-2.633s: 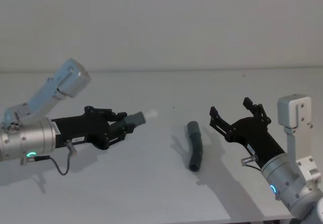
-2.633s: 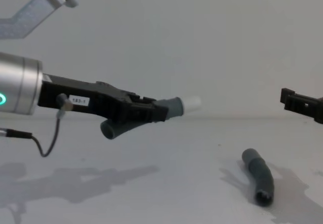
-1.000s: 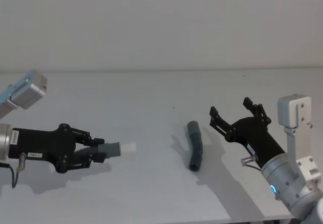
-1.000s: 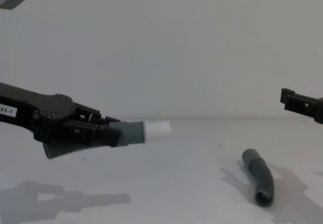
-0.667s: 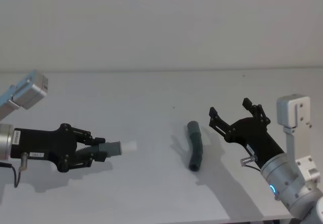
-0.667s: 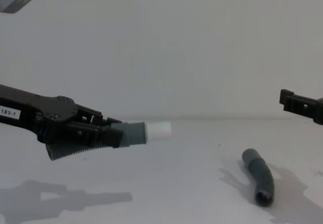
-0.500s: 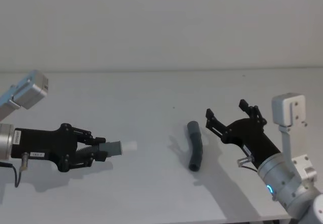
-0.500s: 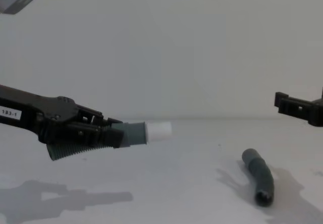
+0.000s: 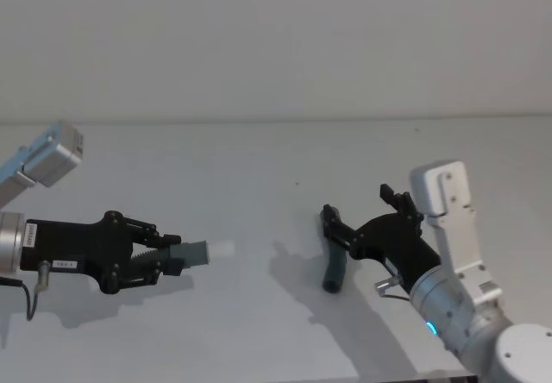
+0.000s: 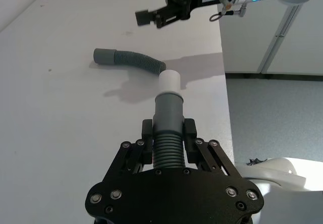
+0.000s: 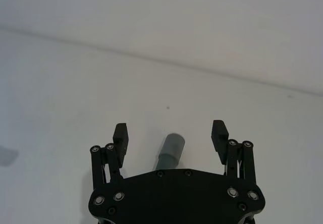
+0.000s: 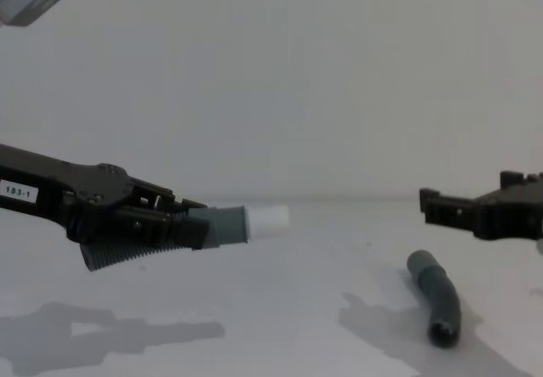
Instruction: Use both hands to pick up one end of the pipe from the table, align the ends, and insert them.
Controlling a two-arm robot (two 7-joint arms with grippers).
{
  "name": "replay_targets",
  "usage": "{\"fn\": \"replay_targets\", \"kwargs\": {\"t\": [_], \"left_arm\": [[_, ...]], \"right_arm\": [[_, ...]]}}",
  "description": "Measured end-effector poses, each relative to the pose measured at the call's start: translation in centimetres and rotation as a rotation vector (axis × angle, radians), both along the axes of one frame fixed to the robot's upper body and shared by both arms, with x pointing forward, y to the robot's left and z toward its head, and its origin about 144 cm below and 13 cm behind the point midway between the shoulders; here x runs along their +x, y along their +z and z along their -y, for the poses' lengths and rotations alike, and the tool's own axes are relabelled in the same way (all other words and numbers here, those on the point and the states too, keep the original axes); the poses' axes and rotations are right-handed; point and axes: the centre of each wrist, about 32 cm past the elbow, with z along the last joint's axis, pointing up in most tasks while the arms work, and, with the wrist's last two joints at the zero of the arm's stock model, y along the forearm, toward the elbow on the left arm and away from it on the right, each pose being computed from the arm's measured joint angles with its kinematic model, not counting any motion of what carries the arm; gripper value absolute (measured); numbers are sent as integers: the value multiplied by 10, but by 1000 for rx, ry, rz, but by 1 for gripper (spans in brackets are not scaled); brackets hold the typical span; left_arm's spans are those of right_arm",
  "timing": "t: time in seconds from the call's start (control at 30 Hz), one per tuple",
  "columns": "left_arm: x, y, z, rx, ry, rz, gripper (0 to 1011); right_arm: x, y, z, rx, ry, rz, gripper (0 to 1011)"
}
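Hose [image 9: 197,252] is clamped level in left end effector [image 9: 170,258] for mating; right end effector [image 11: 170,129], spread, is seemingly poised over second hose [image 9: 333,273].

**A bare robot lab bench, as I see it from my own body.**

I work over a plain matte white table [image 9: 259,167] that runs wide from left to right, and a blank pale grey wall [image 9: 276,38] closes off its far side. Off the near edge lies a smooth grey floor [image 10: 272,113]. My silver-grey metal right arm [image 9: 453,310], with its small glowing blue light, reaches in from the near right.
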Motion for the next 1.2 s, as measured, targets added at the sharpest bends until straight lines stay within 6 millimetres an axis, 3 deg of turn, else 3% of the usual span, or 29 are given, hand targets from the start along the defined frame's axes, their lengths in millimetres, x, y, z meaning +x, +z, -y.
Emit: {"fn": "replay_targets", "kwargs": {"t": [0.5,1.2], "left_arm": [[0,0,0,-1,0,1,327],[0,-1,0,-1,1,0,325]], "right_arm": [[16,-8,-18,-96,-32,-92,1003],[37,0,-23,-104,-75,-215,1003]]}}
